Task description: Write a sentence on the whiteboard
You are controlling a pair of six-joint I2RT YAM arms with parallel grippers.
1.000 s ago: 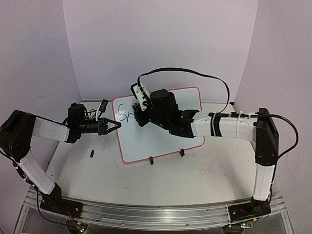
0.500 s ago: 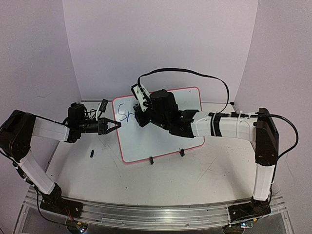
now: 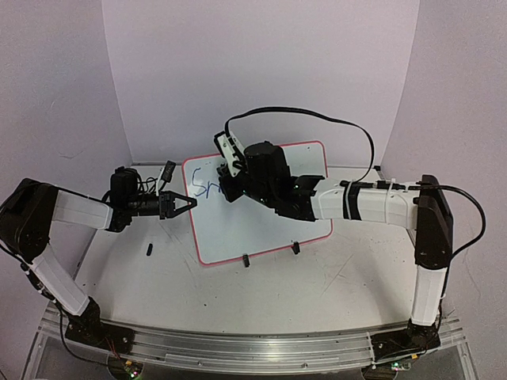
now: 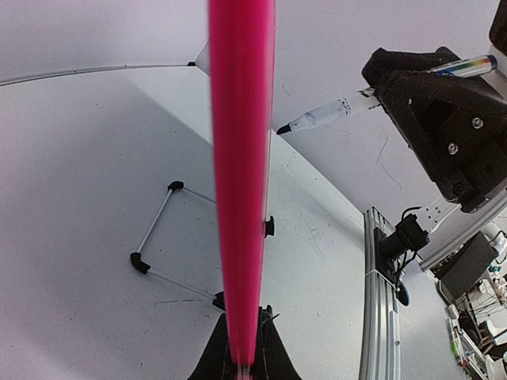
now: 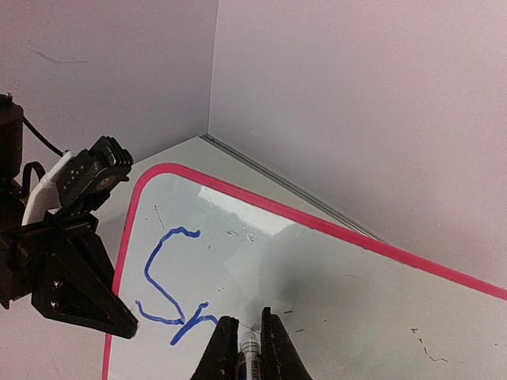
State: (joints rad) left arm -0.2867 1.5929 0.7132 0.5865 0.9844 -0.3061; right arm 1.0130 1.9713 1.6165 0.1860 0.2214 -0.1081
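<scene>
The right gripper [image 5: 247,326] pinches a marker [image 5: 249,348], tip seemingly touching the whiteboard [image 5: 341,269].

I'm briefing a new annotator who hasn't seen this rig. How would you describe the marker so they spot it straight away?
Find the pink-framed whiteboard in the middle of the table. The right gripper reaches over it, and the marker pokes from its jaws. It is the only slim white pen, dark-tipped, beside the blue writing.

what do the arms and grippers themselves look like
Both arms have white tubular links and black joint housings: left arm, right arm. Each ends in a black gripper with angular tapered fingers: left gripper, right gripper. A black cable loops above the right arm, whose forearm has dark bands.
</scene>
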